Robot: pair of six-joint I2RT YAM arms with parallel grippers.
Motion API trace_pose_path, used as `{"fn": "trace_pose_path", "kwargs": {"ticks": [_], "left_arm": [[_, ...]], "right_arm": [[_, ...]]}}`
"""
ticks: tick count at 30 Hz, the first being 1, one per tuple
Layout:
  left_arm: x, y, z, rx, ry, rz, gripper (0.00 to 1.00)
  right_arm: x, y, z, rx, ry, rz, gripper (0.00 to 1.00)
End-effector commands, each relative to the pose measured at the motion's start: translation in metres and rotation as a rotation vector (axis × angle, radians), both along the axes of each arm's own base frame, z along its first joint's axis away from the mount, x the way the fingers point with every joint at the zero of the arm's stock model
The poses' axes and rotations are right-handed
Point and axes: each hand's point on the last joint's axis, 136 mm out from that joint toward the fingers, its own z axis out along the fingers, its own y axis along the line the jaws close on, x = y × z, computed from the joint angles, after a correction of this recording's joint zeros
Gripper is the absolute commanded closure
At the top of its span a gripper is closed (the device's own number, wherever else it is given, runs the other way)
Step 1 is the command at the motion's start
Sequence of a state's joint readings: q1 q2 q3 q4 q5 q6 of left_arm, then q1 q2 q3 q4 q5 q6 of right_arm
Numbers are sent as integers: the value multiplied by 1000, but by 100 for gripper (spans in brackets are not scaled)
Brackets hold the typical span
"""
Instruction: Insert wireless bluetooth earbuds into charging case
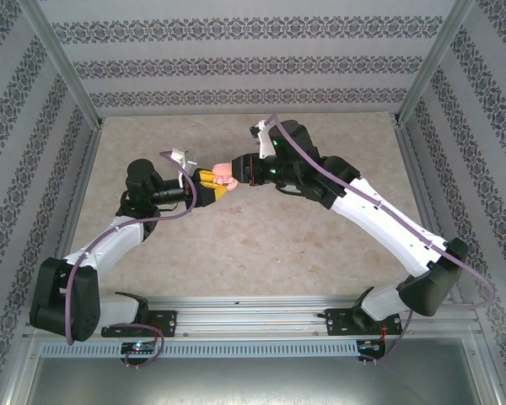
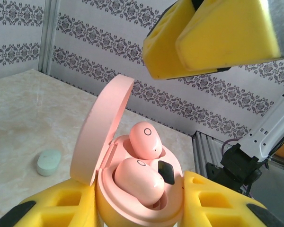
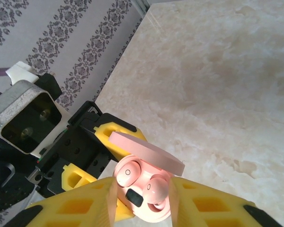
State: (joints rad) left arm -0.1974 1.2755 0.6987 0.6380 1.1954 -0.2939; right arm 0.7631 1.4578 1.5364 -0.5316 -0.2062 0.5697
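My left gripper (image 2: pixel 138 210) is shut on the pink charging case (image 2: pixel 132 208), held above the table with its lid (image 2: pixel 102 132) hinged open. Two pale pink earbuds lie in the case: one (image 2: pixel 146 139) at the far side and one (image 2: pixel 138 182) nearer, which sticks up out of its well and looks tilted. My right gripper (image 3: pixel 141 203) hovers just over the case (image 3: pixel 144 210), open, one finger to each side and nothing between the fingers. From above, both grippers meet at the case (image 1: pixel 224 173) over the middle of the table.
A small mint-green oval piece (image 2: pixel 48 162) lies on the marble table (image 3: pixel 217 85) to the left of the case; I cannot tell what it is. Patterned walls and metal frame posts (image 1: pixel 63 67) enclose the table.
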Motion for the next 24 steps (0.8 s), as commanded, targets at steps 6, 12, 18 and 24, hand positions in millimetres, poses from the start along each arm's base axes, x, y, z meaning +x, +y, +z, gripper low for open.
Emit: {"fn": "trace_pose_path", "kwargs": {"ticks": [6, 12, 18, 24], "left_arm": [[-7, -4, 14, -14, -56, -36, 79], [-9, -4, 12, -7, -57, -34, 79], [-9, -3, 11, 0, -57, -32, 79], [-9, -4, 11, 0, -58, -32, 79]], "right_arm": [[-10, 8, -12, -7, 41, 3, 74], [-7, 9, -18, -23, 51, -8, 74], [-7, 9, -25, -47, 73, -9, 73], [-5, 9, -33, -63, 89, -16, 71]]}}
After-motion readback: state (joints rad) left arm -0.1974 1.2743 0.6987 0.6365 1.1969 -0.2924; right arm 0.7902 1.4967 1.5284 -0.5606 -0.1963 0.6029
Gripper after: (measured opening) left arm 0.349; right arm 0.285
